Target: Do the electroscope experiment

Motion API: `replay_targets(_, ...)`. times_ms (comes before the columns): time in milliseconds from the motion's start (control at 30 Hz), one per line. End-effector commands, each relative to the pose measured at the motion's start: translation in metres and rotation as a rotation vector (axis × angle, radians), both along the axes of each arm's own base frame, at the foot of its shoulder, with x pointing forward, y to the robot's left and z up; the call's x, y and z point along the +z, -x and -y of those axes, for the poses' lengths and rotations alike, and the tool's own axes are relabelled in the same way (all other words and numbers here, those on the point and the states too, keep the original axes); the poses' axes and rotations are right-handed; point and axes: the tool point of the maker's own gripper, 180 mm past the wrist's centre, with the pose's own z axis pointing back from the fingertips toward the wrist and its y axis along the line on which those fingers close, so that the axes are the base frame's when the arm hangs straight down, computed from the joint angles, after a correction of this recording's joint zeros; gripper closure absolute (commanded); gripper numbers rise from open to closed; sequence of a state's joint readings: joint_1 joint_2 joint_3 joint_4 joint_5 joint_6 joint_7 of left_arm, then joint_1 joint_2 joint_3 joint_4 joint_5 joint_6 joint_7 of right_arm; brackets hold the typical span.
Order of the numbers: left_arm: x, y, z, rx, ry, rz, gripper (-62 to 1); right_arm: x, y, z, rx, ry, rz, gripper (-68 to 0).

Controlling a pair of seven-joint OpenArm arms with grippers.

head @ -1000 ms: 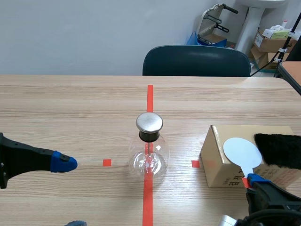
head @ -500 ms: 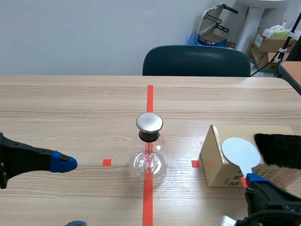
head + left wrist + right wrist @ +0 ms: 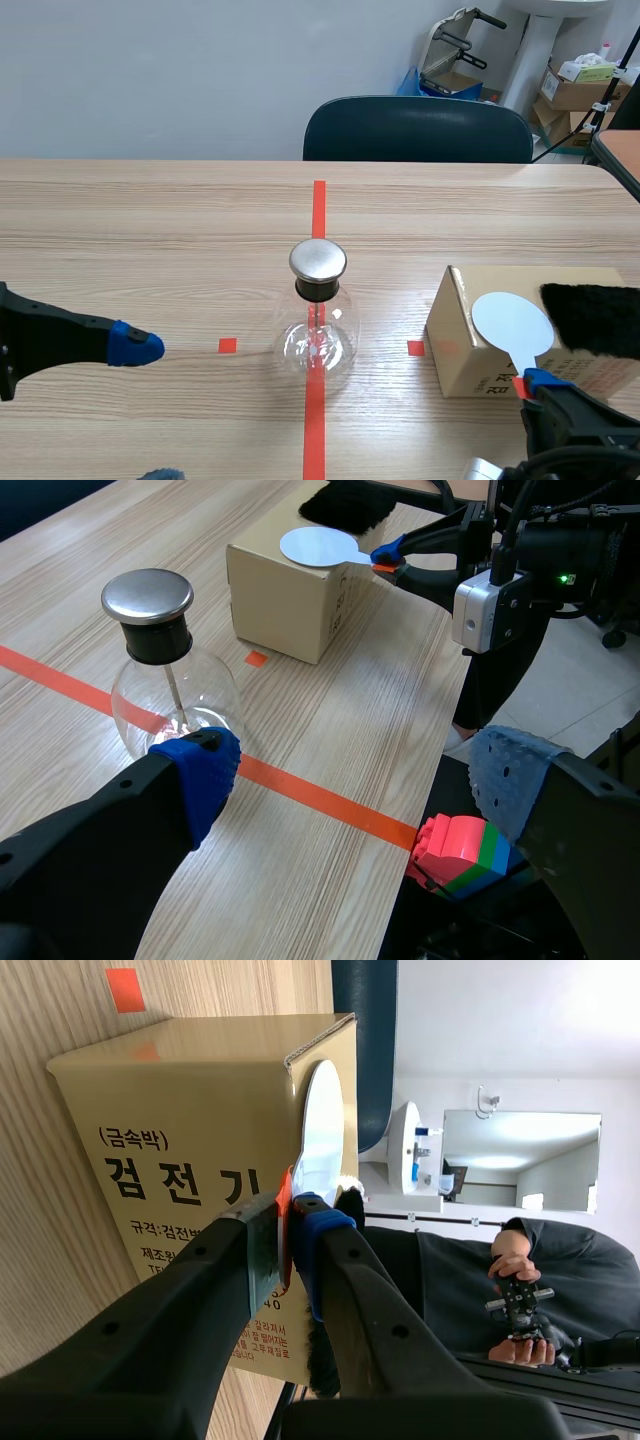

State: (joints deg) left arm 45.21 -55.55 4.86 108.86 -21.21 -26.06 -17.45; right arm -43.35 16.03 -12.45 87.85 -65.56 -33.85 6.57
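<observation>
The electroscope (image 3: pixel 318 322), a clear glass flask with a round metal cap, stands on the red tape line at mid-table. To its right is a cardboard box (image 3: pixel 470 345) with black fur (image 3: pixel 595 318) lying on top. My right gripper (image 3: pixel 530 384) is shut on the red handle of a white disc paddle (image 3: pixel 512 323), and the disc is held roughly flat at the box's top front edge. The right wrist view shows the paddle (image 3: pixel 322 1125) pinched between the fingers beside the box (image 3: pixel 190 1110). My left gripper (image 3: pixel 148 410) is open, left of the flask (image 3: pixel 165 680) and apart from it.
A dark chair (image 3: pixel 418 130) stands behind the table's far edge. A red, green and blue block (image 3: pixel 462 850) lies below the near table edge. A person's hand (image 3: pixel 515 1285) holding a controller shows off to the side. Bare wood (image 3: pixel 150 230) lies left of the flask.
</observation>
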Motion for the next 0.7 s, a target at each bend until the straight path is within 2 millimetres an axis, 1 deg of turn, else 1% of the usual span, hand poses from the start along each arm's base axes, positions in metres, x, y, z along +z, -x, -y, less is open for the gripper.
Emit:
replay_targets(0, 0.0094, -0.0005, 0.0043, 0.002, 0.039, 0.01, -49.5, 0.0119, -0.0073, 0.0013, 0.008, 0.005, 0.046, -1.0)
replay_targets(500, 0.0093, -0.0008, 0.0041, 0.004, 0.039, 0.01, -48.8, 0.0119, -0.0073, 0.0013, 0.008, 0.005, 0.046, -1.0)
replay_targets(533, 0.0089, -0.0008, 0.0038, 0.004, 0.038, 0.01, -47.4, 0.0119, -0.0073, 0.0014, 0.007, 0.005, 0.046, -1.1)
replay_targets(667, 0.0115, -0.0017, 0.0042, 0.009, 0.053, 0.016, -35.8, 0.0119, -0.0073, 0.0014, 0.007, 0.005, 0.046, -1.1)
